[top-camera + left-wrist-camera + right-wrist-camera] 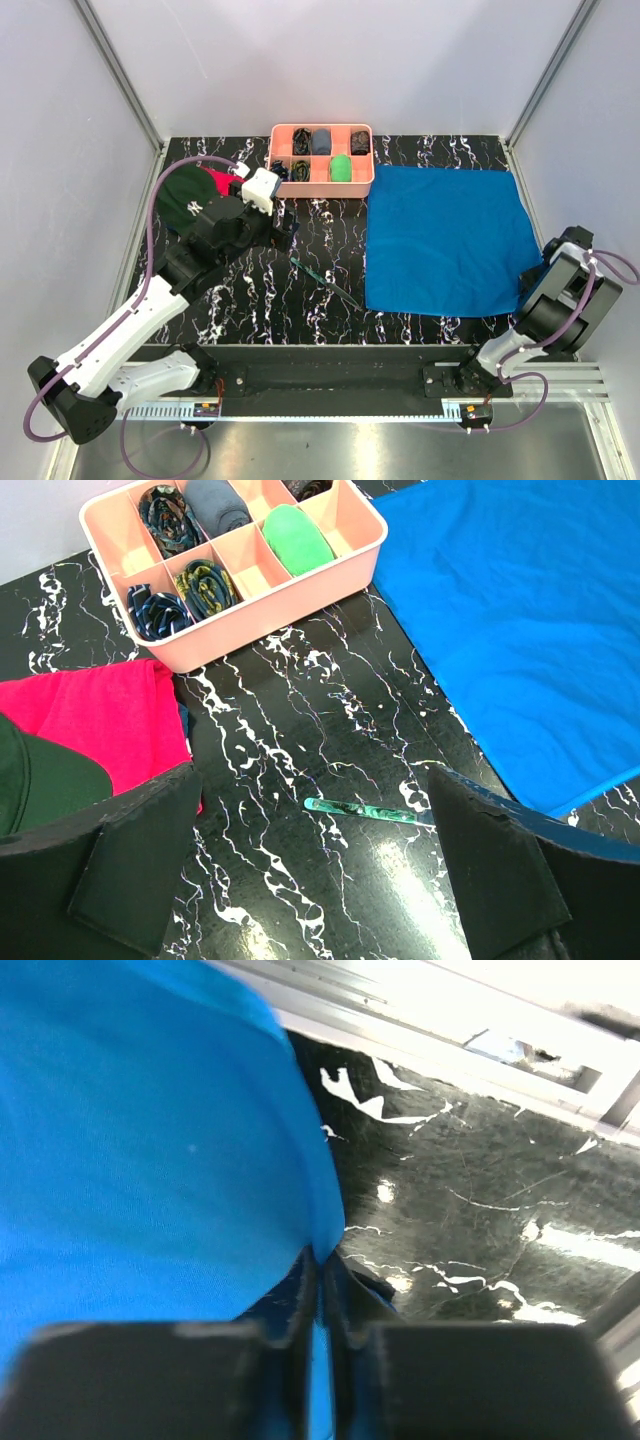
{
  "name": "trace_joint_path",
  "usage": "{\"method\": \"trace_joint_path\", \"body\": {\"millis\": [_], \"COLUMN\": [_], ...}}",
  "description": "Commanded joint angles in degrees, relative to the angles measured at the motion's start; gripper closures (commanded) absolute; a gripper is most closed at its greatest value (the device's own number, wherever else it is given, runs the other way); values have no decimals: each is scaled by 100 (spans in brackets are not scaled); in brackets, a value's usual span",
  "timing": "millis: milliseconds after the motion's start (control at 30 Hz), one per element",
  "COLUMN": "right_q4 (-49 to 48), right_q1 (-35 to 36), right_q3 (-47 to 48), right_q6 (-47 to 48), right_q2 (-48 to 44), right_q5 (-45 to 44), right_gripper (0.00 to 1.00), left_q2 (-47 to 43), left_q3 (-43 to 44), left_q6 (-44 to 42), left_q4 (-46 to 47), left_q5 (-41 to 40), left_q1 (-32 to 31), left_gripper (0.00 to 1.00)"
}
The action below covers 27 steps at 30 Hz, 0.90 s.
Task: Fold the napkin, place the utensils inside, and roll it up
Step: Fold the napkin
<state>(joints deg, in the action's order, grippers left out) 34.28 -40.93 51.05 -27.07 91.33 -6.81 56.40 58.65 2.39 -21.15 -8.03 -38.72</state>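
Observation:
The blue napkin [440,240] lies spread flat on the right half of the black marbled table, also seen in the left wrist view [520,620]. At its near right corner my right gripper [528,283] is shut, and a fold of the napkin [150,1140] is pinched between the jaws of the right gripper [325,1260]. A slim teal-green utensil [325,280] lies on the bare table left of the napkin. My left gripper [283,230] hovers above and behind it, wide open and empty. In the left wrist view the utensil [365,811] lies between the fingers of the left gripper [312,780].
A pink tray [322,187] with compartments of rolled cloths stands at the back centre, and its wall [270,620] shows in the left wrist view. A red cloth [228,182] and a dark green cap [190,198] lie at the back left. Grey walls enclose the table.

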Motion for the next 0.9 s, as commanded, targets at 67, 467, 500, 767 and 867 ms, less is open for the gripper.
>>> {"method": "trace_joint_path", "body": {"millis": [67,467,500,767,867], "right_q4": [271,694,685,475,229], "right_q1": [-29,-38,-21,960,2056], "right_q3": [335,626,626,626,355], "right_q6": [175,404,413,544,650], "right_q2": [-940,-1838,-1864,-2532,-2690], "right_q5": [-232,-260,-242,407,1145], "right_gripper": [100,43,41,36,37], "left_q2": [-165,-209,-191,-86,37], "left_q3": [-21,6,6,6,23], "left_q6": [-37,51,51,121,200], "left_q4": [313,313,313,304,287], "left_q5": [-50,118,118,214,398], "left_q1": [14,14,14,22,57], "left_gripper": [1,1,1,1,1]}}
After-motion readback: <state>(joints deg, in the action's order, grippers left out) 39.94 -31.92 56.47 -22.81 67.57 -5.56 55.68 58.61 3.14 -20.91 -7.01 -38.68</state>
